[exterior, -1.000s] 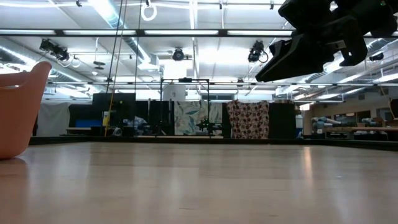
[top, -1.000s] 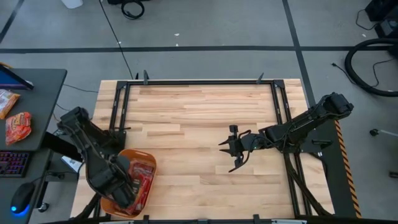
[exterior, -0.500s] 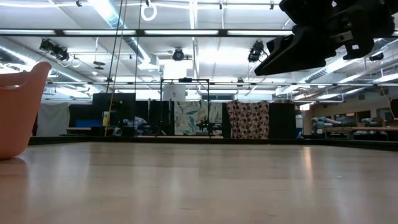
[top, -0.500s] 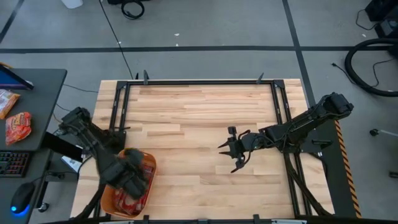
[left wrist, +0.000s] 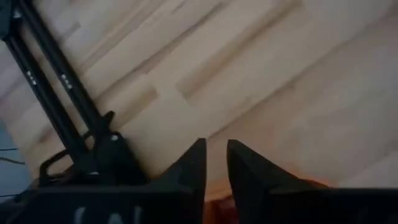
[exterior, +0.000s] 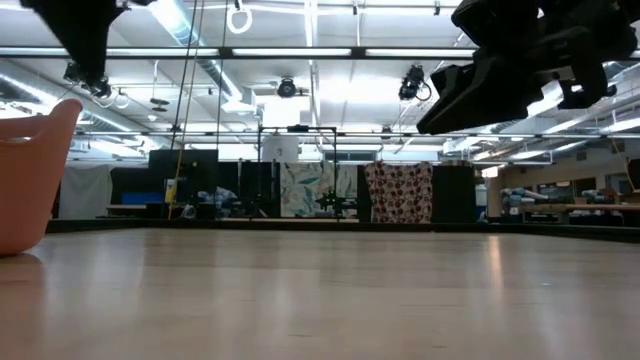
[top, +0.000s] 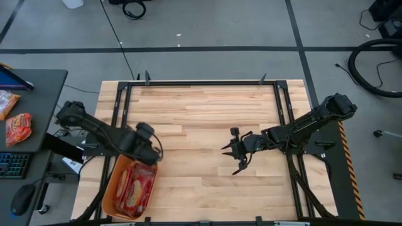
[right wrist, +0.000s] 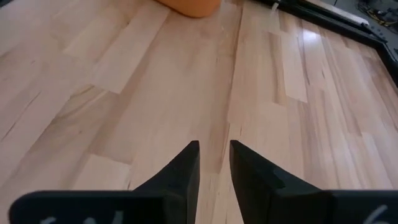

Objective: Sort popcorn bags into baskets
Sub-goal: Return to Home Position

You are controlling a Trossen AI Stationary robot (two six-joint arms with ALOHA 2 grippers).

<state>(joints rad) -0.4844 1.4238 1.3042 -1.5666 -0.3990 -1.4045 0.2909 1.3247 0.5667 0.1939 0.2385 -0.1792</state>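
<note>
The orange basket [top: 107,191] sits at the table's near left corner; its wall also shows in the low view [exterior: 30,180] and its rim in the right wrist view [right wrist: 186,6]. Several red popcorn bags [top: 135,188] with cream panels lie inside it. My left gripper [top: 149,152] [left wrist: 214,155] hangs slightly open and empty above the basket's far rim. My right gripper [top: 227,154] [right wrist: 214,152] hovers partly open and empty over bare wood right of the table's middle, raised clear of the table in the low view [exterior: 480,90].
A black frame rail [top: 119,107] runs along the table's left, far and right edges. A grey desk [top: 38,81] left of the table holds an orange-red snack packet [top: 19,127] and a keyboard. Bare wood [top: 201,113] lies between the two grippers.
My left gripper has swung from over the basket's near part toward the table's far edge, ending over the basket's far rim; the bags it covered now show. The basket has stayed where it was.
</note>
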